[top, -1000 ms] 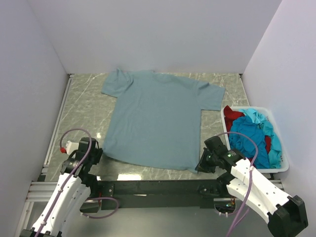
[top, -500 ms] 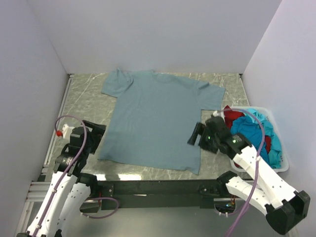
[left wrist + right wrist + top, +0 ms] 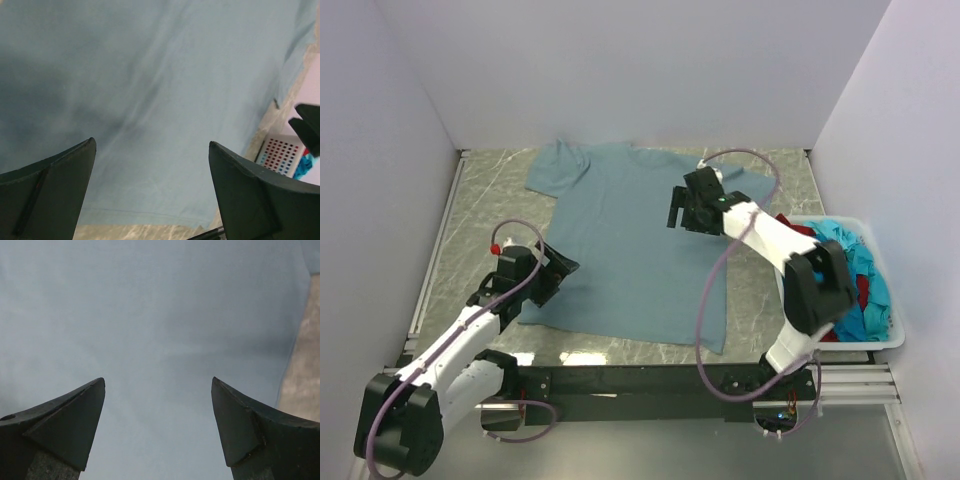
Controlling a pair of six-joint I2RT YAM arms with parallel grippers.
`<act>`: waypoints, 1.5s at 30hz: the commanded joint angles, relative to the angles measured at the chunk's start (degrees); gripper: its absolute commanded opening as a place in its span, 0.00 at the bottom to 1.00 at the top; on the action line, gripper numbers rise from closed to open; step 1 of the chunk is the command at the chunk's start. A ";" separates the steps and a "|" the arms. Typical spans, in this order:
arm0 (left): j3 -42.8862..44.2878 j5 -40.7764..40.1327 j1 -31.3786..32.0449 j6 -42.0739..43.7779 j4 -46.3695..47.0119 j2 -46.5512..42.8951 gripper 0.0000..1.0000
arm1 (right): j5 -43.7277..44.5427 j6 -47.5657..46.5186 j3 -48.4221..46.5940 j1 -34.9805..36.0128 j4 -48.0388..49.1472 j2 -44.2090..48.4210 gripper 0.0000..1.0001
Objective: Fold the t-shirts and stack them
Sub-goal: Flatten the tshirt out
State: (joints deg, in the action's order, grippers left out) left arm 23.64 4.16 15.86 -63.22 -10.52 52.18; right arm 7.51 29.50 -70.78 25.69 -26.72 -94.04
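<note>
The left claw (image 3: 555, 272) hangs over the near left edge of the grey-blue t-shirt (image 3: 630, 250). Its two fingers are wide apart and it holds nothing. I think it is there to grab that side for the first fold.

The t-shirt lies flat on the table (image 3: 490, 200), spread out, not folded yet. It looks soft and smooth, with only small wrinkles.

To the right stands a white bin (image 3: 880, 345) with the other t-shirts (image 3: 868, 275) bunched up inside, waiting.

Farther back, the right claw (image 3: 675, 208) hangs over the t-shirt near its right sleeve. It is wide open too, and empty. It may be going for the far part.
</note>
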 commanded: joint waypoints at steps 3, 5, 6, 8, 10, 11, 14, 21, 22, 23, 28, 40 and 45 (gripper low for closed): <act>-3.16 -2.12 0.14 -0.50 4.03 0.81 0.99 | 3.31 -2.95 -6.30 -0.47 -0.62 -9.84 0.93; -4.99 -3.46 0.05 -0.32 4.90 2.04 0.99 | 1.29 -2.52 -4.72 -0.47 0.35 -11.25 0.93; -5.35 -3.98 -0.30 -0.41 4.73 2.48 0.99 | 0.67 -2.51 -4.02 -0.29 0.53 -11.51 0.93; -5.88 -3.99 -1.44 -0.41 4.55 3.45 0.99 | -0.30 -1.47 -0.33 0.15 1.23 -10.91 0.93; -7.02 -5.73 -3.71 -0.68 5.16 4.77 1.00 | -1.00 -0.32 3.70 0.41 1.67 -10.03 0.93; -7.46 -5.48 -5.03 -0.59 6.29 5.03 0.99 | -1.53 0.47 5.29 0.58 2.45 -8.46 0.93; -7.64 -4.60 -10.75 1.34 7.27 7.92 0.99 | -2.41 1.70 10.65 2.42 3.16 -4.94 0.93; -0.09 -4.60 -17.42 7.49 3.77 16.45 0.99 | -7.06 8.90 23.57 13.31 3.34 4.20 0.93; 1.40 -4.78 -18.66 7.67 3.32 17.42 0.99 | -8.63 9.87 25.41 15.51 2.99 5.35 0.93; 2.28 -6.17 -19.37 7.33 2.97 19.51 1.00 | -10.04 11.27 26.22 18.23 2.73 6.92 0.93; 12.71 -8.04 -23.76 14.16 8.31 29.45 0.99 | -20.94 8.93 21.33 34.38 4.66 4.40 0.93; 32.01 -1.35 -25.79 23.33 5.87 34.84 0.99 | -13.22 -0.94 0.47 40.24 1.23 1.03 0.95; 20.59 6.81 -23.86 16.56 9.99 20.96 0.99 | -9.55 -3.03 0.48 21.30 0.01 4.74 0.96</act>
State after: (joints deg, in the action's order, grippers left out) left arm 49.23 5.21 -9.41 -43.88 -1.54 80.47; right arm -7.86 29.02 -68.47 56.95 -23.73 -92.68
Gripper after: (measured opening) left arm 0.994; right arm 0.959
